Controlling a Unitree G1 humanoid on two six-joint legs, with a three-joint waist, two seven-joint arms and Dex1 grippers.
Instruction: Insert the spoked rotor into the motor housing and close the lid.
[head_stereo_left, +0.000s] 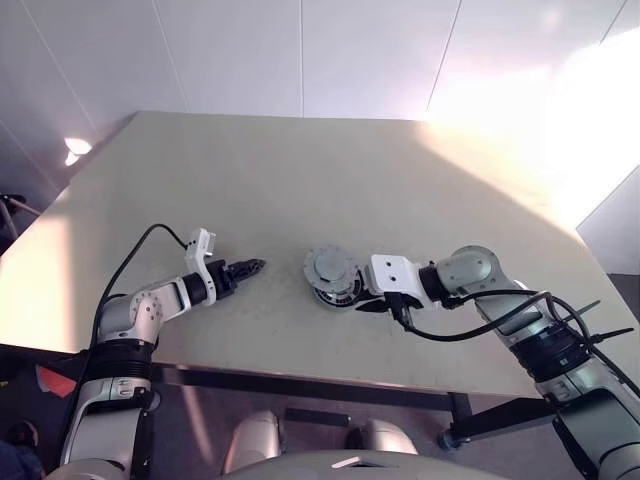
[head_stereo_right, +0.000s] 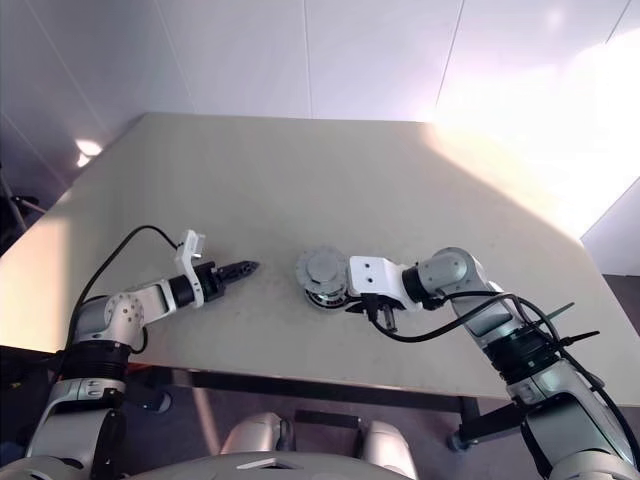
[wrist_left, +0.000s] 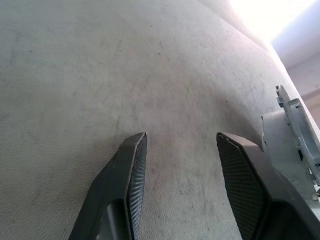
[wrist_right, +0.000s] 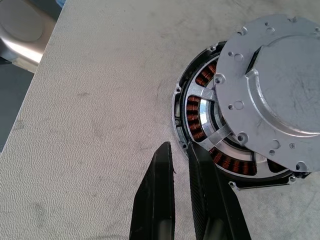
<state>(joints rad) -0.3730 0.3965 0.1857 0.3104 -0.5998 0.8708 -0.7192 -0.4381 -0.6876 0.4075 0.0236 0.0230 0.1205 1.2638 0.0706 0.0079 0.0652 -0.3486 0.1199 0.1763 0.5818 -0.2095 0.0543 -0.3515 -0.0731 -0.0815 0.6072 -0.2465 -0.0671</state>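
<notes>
The right claw (wrist_right: 181, 150), its two black fingers nearly pressed together and gripping nothing, points at the near edge of the motor housing (wrist_right: 200, 117), which sits on the pale bench (head_stereo_left: 300, 180) toward its front edge. The grey lid (wrist_right: 272, 92) rests tilted and off-centre on top of the housing, leaving a crescent of copper windings and silver spokes uncovered on the side facing the claw. The left claw (head_stereo_left: 252, 266) hovers well apart from the housing on the robot's left, its fingers spread open over bare bench.
</notes>
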